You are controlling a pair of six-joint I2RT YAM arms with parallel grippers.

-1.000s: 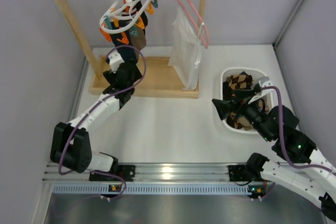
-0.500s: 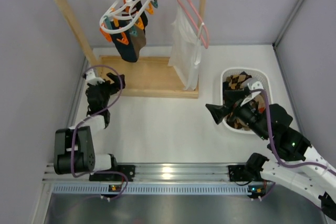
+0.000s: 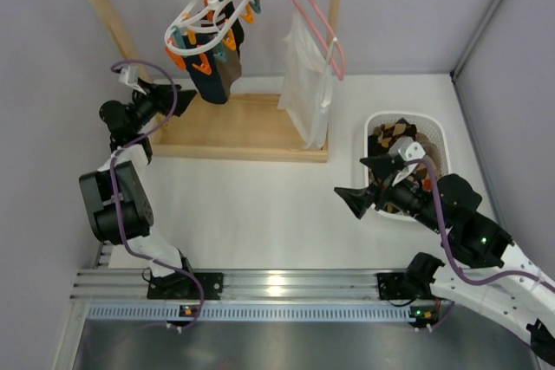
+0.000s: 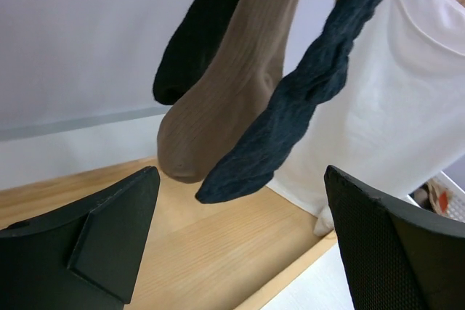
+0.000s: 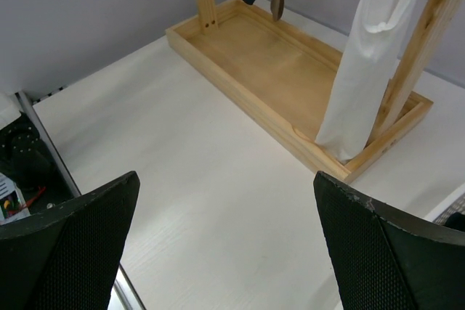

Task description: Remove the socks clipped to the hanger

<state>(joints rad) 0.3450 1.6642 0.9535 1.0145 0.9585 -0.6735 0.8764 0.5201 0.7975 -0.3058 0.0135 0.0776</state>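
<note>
The white ring hanger [image 3: 201, 16] with orange and teal clips hangs from the wooden rail. Three socks dangle from it: a black one [image 4: 195, 41], a grey-brown one [image 4: 234, 85] and a dark teal one [image 4: 290, 121]. From above they show as one bunch of socks [image 3: 217, 77]. My left gripper [image 3: 182, 95] [image 4: 240, 183] is open, just left of the socks' toes and apart from them. Over the table left of the basket, my right gripper [image 3: 357, 183] [image 5: 227, 179] is open and empty.
A white basket [image 3: 408, 115] at the right holds several socks. A white garment [image 3: 305, 84] [image 4: 392, 107] hangs on a pink wire hanger [image 3: 323, 28] right of the socks. The wooden rack's base tray [image 3: 251, 127] [image 5: 276, 56] lies under them, with its posts [image 3: 117, 36] at either end.
My left arm has swung back and left from the rack base, and its gripper now points at the socks from the left. The right gripper has drifted left, away from the basket.
</note>
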